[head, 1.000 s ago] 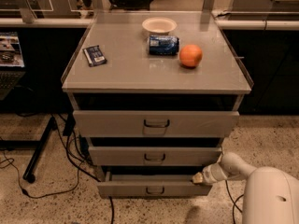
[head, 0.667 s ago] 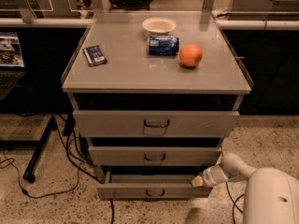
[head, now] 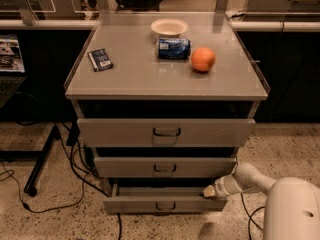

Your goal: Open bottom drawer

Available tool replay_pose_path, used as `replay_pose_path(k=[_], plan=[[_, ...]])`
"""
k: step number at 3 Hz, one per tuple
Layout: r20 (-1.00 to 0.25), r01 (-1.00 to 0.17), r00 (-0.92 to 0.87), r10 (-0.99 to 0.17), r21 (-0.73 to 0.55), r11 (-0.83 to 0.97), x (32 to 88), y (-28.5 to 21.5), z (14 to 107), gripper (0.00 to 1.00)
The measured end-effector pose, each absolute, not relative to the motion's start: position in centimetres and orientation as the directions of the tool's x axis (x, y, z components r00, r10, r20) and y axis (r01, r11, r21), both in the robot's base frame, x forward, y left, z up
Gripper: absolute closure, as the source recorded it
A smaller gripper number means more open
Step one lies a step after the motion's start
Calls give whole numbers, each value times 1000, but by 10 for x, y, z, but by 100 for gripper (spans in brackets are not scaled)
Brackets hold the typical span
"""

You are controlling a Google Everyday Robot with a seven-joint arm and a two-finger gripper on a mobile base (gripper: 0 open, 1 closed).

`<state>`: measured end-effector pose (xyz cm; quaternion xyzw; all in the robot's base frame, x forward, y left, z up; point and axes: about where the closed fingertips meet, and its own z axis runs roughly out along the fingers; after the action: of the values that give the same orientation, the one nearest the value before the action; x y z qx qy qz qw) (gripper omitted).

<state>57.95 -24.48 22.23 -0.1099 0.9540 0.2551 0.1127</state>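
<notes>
Bottom drawer partly open, tool set at its right end.

The bottom drawer point(head: 135, 203) is seen at the foot of the grey cabinet, standing a little forward of the middle drawer point(head: 125, 166) above it, with its small dark loop handle point(head: 165, 205) at the centre of the front. The tool point(head: 209, 193) is placed at the right end of the drawer's upper edge, reached in from the right on the white arm point(head: 250, 178); whether it is open or closed cannot be told. On the worktop point(head: 140, 76) a bowl point(head: 169, 27), a blue can point(head: 174, 48), an orange point(head: 203, 59) and a dark packet point(head: 100, 59) are laid.
</notes>
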Motion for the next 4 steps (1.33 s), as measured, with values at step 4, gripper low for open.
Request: replay_pose_path(k=[4], plan=[[-358, -220, -932, -50, 451, 865, 578, -242, 209, 100]])
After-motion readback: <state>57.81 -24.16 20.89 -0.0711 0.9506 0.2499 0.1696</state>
